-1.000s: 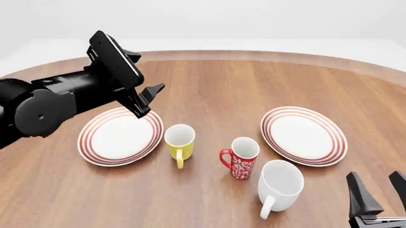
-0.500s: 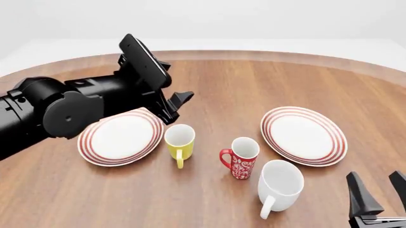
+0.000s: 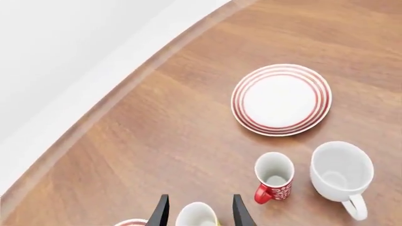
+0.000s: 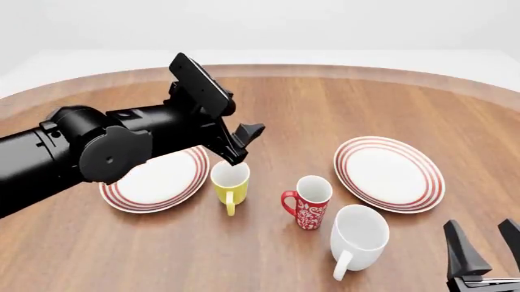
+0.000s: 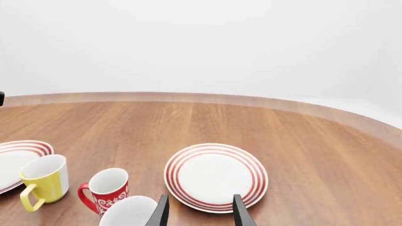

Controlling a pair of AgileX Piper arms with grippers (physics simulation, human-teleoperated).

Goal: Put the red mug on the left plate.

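**Red mug upright mid-bench, left hand nearer but over the yellow mug**

Red mug in the left wrist view: upright, white inside showing, handle toward the camera side, beside the white mug and short of a ringed plate. Offset to one side of the left hand, whose two dark fingers stand parted, holding nothing, with the yellow mug directly between and below them. Aimed at the wrong mug, then; a sideways shift toward the red one probably needed before any descent.

Front view: red mug standing on the bench, long axis vertical, handle on its left, between the yellow mug and the white mug. Left plate beyond the yellow mug, partly hidden by the left arm. Left hand raised above the yellow mug's far rim, arm stretched low across the plate, fingers pointing forward and down. Mug to the hand's right and nearer the camera. Right hand at the lower right corner, fingers apart, empty, upright, farther from the mug by appearance.

Right wrist view: red mug between yellow mug and white mug, right hand parted, gripping nothing, pointed at the other plate
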